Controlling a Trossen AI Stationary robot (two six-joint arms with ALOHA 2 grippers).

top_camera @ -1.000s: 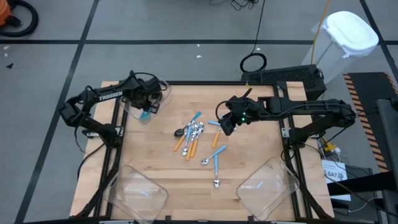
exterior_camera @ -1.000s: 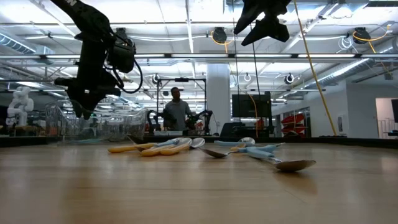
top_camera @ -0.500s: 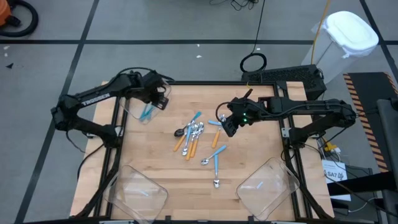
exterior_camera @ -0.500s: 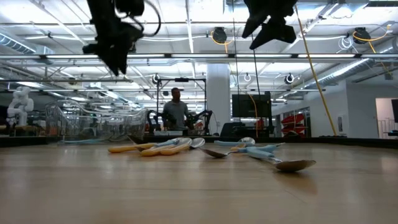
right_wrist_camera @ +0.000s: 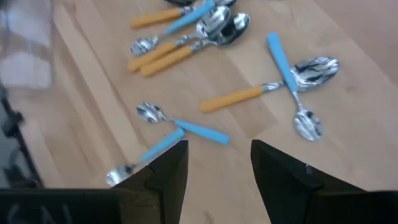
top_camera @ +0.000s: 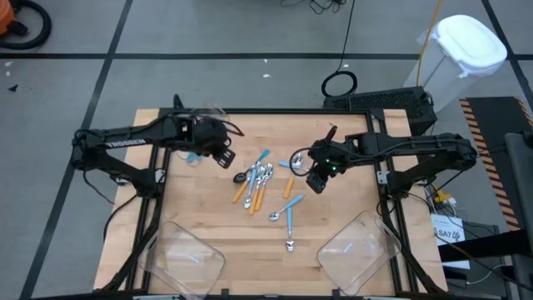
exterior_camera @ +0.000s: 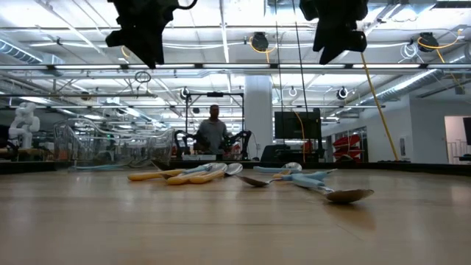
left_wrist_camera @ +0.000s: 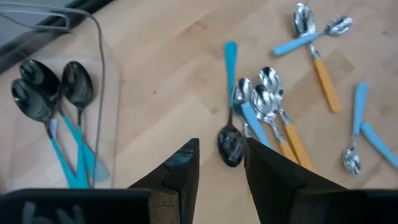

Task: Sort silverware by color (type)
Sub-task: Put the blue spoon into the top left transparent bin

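The left gripper hangs above the light wooden bench with its jaws apart and empty, just beside the cluster of small metal spoons with light-blue and orange plastic handles at the bench's middle. In the left wrist view a black-bowled spoon with a light-blue handle lies on the wood straight ahead of the gap between the jaws, its bowl nearest them and its long axis running directly away. Beside it silver-bowled spoons lie packed together, handles fanning outward. Three black-bowled, blue-handled spoons rest in a clear plastic bin at the bench's far left corner, roughly parallel. The right gripper hovers on the cluster's other side, jaws apart and empty; past it a blue-handled spoon crosses an orange-handled one
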